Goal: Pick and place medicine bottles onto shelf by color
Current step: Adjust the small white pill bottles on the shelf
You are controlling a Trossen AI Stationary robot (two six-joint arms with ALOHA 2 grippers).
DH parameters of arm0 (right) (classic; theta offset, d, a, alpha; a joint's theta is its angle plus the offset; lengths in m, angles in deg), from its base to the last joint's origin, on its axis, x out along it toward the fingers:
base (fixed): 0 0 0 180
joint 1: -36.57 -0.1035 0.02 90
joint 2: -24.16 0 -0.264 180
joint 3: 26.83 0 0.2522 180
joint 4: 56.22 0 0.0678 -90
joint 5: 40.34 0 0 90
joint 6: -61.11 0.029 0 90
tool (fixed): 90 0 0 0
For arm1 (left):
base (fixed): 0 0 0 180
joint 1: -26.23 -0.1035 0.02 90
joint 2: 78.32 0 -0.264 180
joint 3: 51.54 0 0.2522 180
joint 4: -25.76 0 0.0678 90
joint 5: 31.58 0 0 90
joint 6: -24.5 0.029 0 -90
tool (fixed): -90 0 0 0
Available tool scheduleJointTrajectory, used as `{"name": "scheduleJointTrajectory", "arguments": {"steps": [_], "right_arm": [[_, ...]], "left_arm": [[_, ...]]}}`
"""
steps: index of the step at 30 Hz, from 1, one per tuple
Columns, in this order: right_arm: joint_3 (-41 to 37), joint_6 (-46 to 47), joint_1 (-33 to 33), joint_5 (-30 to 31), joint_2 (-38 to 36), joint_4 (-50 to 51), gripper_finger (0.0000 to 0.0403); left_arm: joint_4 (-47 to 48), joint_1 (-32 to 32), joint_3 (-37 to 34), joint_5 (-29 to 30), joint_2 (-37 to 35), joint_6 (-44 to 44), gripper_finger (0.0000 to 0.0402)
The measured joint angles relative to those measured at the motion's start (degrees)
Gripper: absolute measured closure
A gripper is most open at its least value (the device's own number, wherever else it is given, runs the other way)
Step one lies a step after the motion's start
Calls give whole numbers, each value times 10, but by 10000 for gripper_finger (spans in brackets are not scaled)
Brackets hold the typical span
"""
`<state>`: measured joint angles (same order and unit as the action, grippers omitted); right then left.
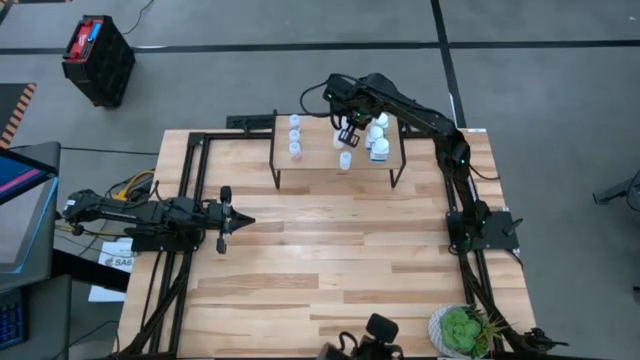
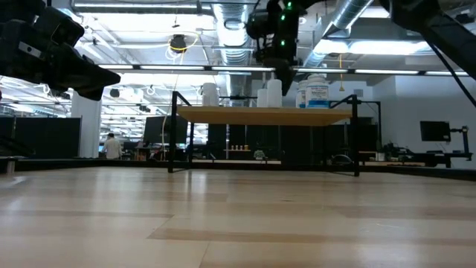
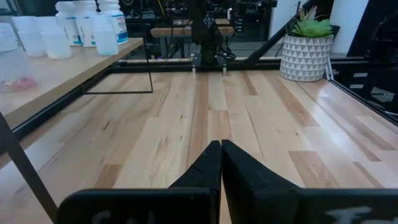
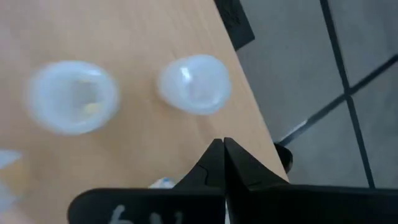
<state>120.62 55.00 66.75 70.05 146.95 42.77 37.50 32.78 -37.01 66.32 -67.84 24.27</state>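
Medicine bottles are standing in two groups on the shelf (image 1: 315, 160): pale translucent bottles (image 1: 295, 135) toward its left end, white labelled bottles (image 1: 379, 140) toward its right end, and one more translucent bottle (image 1: 345, 160) near its front edge at the middle. The right gripper (image 1: 347, 132) is hovering above the shelf's middle, between the two groups, its fingers (image 4: 222, 163) pressed together and holding nothing. The left gripper (image 1: 232, 221) is waiting over the tabletop (image 1: 340, 260), well in front of the shelf's left end, its fingers likewise closed and empty. Judged from this arrangement, the main risk is the right gripper brushing a neighbouring bottle while moving off, tipping it or nudging the front bottle off the shelf's edge.
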Motion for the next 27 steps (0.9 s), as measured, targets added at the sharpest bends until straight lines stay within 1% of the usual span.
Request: {"name": "scheduleJointTrajectory", "arguments": {"steps": [5,8,20,24,27], "right_arm": [[1,3,15,21,6,-22,392],[-1,5,22,21,9,-21,392],[-1,-14,13,-15,13,-61,392],[-1,-14,13,-43,13,-63,392],[-1,-14,9,-41,13,-67,392]], "left_arm": [[0,0,0,0,0,-3,401],[0,0,0,0,0,-3,401],[0,0,0,0,0,0,401],[0,0,0,0,0,0,401],[0,0,0,0,0,0,401]]}}
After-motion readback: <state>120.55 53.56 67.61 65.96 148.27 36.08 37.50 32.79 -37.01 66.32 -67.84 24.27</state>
